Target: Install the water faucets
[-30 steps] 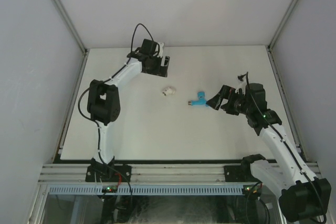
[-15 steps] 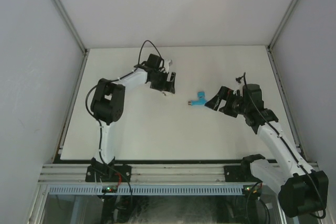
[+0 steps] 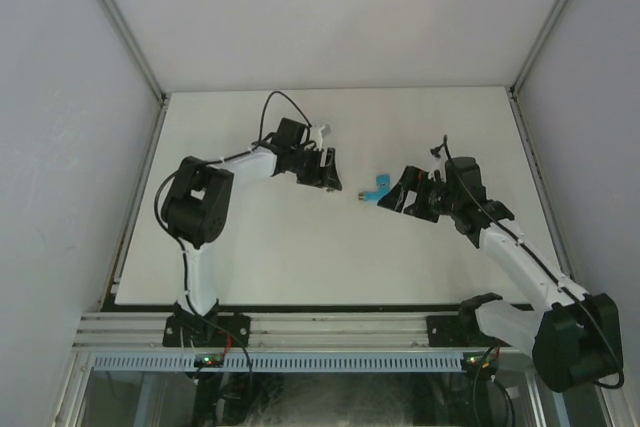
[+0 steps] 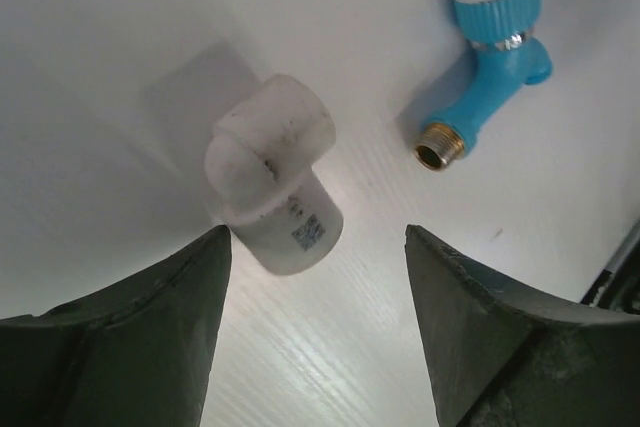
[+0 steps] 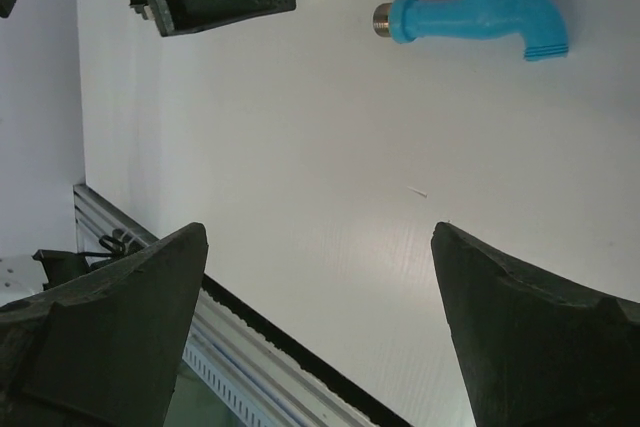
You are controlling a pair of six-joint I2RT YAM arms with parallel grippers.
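The job is barely begun: nothing is joined yet. The blue faucet [image 3: 376,190] lies loose on the white table [image 3: 260,257], near the middle and between the two arms. The white pipe fitting [image 4: 275,187], which I judge to be its mate, rests apart from it just to the left. The left gripper [image 4: 315,237] is spread wide with its fingers either side of the fitting and not pinching it. The right gripper [image 5: 320,232] is likewise released and holds nothing, hanging just short of the faucet's spout side. Both parts have yet to be grasped, the threads lined up with the fitting's bore, and the tap screwed home. The faucet's long axis, from threaded end to spout, runs roughly across the table from left to right with a slight tilt. In both wrist views the brassy threaded end faces the left arm and the fitting, while the spout tip turns off to one side at the far end. The ribbed handle with its silvery collar sticks out crosswise from the body. Whether the handle rests on the table or stands clear of it is hard to tell from these angles.
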